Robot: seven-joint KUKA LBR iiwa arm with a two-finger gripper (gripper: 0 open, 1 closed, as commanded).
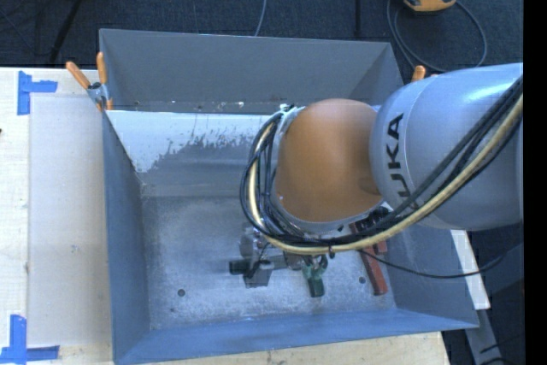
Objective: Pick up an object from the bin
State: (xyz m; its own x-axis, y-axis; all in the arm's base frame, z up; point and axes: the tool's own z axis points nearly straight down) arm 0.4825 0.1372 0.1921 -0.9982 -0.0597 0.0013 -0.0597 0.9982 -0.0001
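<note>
Underneath it all, bin (124, 226): grey metal, sloped walls, scuffed speckled floor, and I'm hanging over its front-right part.
Arm (461, 150): my big grey link comes in from the right and covers the middle of the bin's right wall.
Orange cover (329, 158): the rounded dome on my wrist, sitting above the middle of the floor and hiding whatever lies straight beneath it.
Cables (255, 184): a dark bundle looped around the left and lower edge of the cover, with more strands running back along the arm.
Gripper (284, 267): low over the floor near the front wall, poking out just under the cable loop. Spread or closed, I can't make out from up here.
Reddish-brown stick (374, 273): a slim piece lying near the right wall, just beside my wrist and angled toward the front.
Green piece (316, 283): small, right under the gripper's near edge. Touching or gripped, I can't say.
Dark blocky piece (250, 270): on the floor at the gripper's left. Whether it's part of me or loose is unclear.
</note>
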